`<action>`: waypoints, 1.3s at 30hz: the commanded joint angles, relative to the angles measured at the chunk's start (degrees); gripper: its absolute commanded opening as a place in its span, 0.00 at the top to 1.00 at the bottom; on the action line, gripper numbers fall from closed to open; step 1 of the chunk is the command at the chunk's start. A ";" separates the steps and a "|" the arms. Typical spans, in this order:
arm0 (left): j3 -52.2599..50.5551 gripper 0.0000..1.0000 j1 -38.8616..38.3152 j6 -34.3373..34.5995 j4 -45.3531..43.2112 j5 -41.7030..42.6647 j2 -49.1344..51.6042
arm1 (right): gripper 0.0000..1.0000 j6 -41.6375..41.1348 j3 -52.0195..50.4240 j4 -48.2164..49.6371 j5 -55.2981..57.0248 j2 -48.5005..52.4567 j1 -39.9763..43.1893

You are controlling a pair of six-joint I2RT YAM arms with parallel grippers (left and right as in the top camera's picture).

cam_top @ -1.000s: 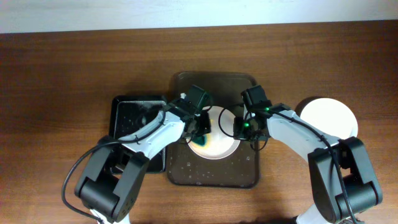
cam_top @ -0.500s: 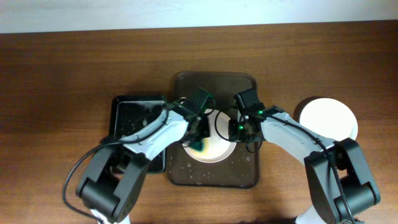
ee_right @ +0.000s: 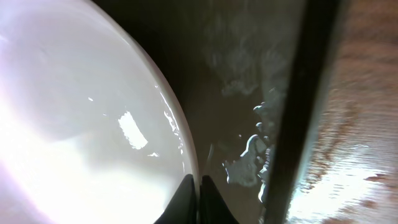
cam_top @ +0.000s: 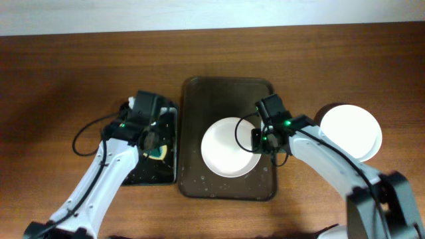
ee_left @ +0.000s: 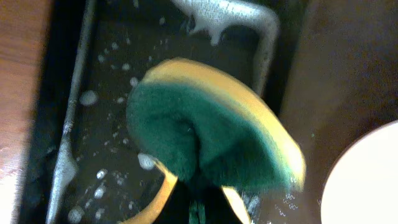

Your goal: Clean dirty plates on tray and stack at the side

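Plate (cam_top: 226,149) on tray (cam_top: 226,89), rim apparently in clenched grip of right end effector (ee_right: 198,190)

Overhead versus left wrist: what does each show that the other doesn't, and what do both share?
Only overhead: the whole brown tray, the right end effector at the rim of the plate in it, and a second plate on the table to the right. Only left wrist: the sponge curled on itself, and foam on the black tray rim. Both: the sponge, the black tray and part of the plate's edge.
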State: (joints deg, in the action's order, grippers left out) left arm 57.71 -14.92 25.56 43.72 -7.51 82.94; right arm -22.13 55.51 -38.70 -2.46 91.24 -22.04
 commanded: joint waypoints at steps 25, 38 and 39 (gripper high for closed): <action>-3.23 0.00 9.73 -12.41 1.81 20.17 -14.40 | 0.96 -6.29 11.98 -23.58 66.82 -16.98 -41.59; -3.23 0.00 9.73 -12.41 1.81 20.17 -14.40 | 0.96 -12.48 11.98 -30.10 67.58 -16.63 -39.04; -3.23 0.00 9.73 -12.41 1.81 20.17 -14.40 | 0.96 -12.72 11.98 -29.55 67.12 -16.63 -39.04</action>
State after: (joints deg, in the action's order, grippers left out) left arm 53.58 -5.48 13.87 45.65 12.03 69.01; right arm -33.15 66.46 -68.16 64.45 75.05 -61.36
